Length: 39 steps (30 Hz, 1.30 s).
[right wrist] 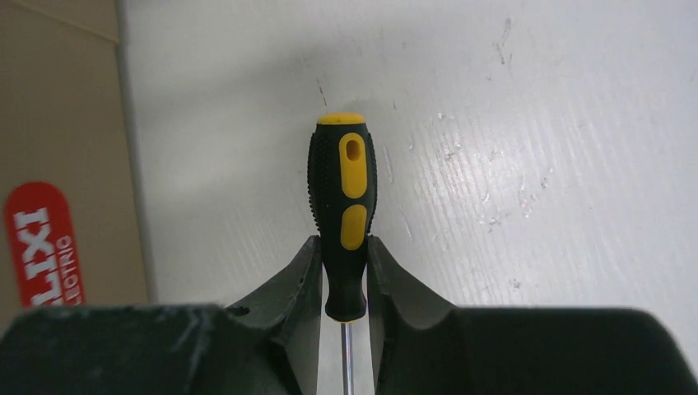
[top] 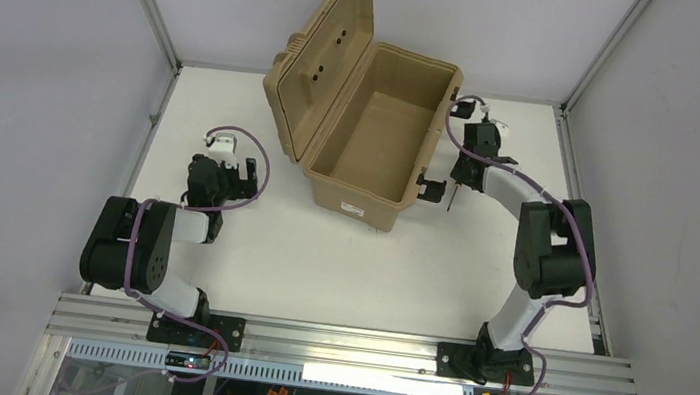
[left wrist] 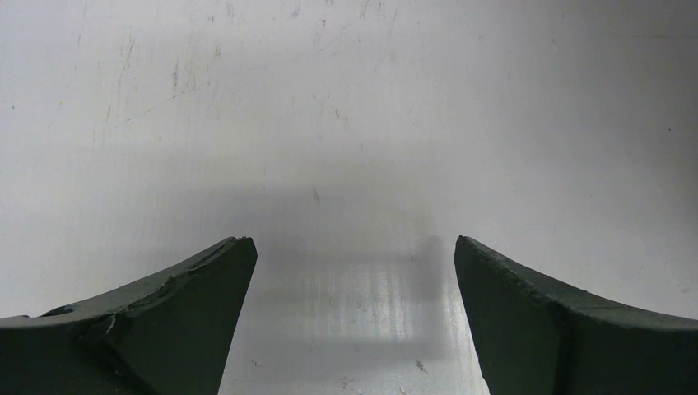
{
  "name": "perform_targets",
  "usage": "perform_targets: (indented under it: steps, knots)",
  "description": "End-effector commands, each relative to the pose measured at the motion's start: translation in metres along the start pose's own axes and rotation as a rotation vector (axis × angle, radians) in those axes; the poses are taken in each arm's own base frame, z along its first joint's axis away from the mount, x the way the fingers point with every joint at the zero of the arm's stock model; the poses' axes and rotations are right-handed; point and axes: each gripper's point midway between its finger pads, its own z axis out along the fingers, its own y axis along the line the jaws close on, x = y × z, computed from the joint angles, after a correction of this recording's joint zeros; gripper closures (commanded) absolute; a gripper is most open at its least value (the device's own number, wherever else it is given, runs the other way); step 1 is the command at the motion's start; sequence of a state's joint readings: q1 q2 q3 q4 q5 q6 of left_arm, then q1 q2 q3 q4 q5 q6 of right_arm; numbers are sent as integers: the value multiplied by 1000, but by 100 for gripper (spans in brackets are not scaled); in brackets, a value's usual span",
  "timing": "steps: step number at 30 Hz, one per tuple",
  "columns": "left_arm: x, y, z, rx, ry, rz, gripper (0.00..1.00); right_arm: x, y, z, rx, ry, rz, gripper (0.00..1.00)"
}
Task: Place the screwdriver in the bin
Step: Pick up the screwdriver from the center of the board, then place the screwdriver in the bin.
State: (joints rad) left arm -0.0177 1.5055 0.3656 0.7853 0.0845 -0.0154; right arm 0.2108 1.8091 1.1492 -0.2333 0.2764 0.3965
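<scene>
Holding the screwdriver by the lower part of its yellow-and-black handle, the right gripper is clenched on the tool, with one finger pressed to each side. The handle butt points away from the wrist. The thin shaft runs back between the fingers toward the camera, so the long axis lies in line with the fingers.

In the top view the screwdriver hangs just outside the right end wall of the bin, close to a black latch. The right wrist view confirms this: bare table lies beneath the tool, and a tan wall with a red label sits at the left edge. The tool is therefore beside the bin, not over its opening.

The lid stands open on the far left side, leaving the cavity exposed and unobstructed from the right.

The left gripper is spread wide with nothing between its fingers. It hovers over the table, well apart from the bin's left side, and takes no part.

Assessment: the grasp is complete and the transfer is pending. The opening lies to the left of the right gripper, across the end wall. The coming move calls for clearance above that rim, then leftward travel before release. Whether the shaft tip already clears the rim cannot be determined from these views. A clipped rim is the main risk.
</scene>
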Motion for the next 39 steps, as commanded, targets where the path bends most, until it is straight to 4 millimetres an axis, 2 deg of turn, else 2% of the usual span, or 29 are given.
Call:
perform_targets:
  steps: [1, 9, 18, 28, 34, 39]
  knots:
    - [-12, 1, 2, 4, -43, -10, 1, -36, -1, -37, -31, -110, 13, 100]
    - [-12, 1, 3, 3, -42, -10, 1, -78, -8, -92, -52, -207, -22, 100]
    - [-13, 1, 2, 4, -44, -10, 1, -132, -8, -171, -97, -322, -67, 100]
    - [-13, 1, 2, 3, -43, -10, 1, -171, -9, -242, -136, -406, -118, 100]
    - [-13, 1, 2, 4, -43, -10, 1, -181, -4, -264, -174, -417, -101, 100]
    - [-12, 1, 2, 4, -43, -10, 1, -182, 12, -271, -194, -415, -81, 100]
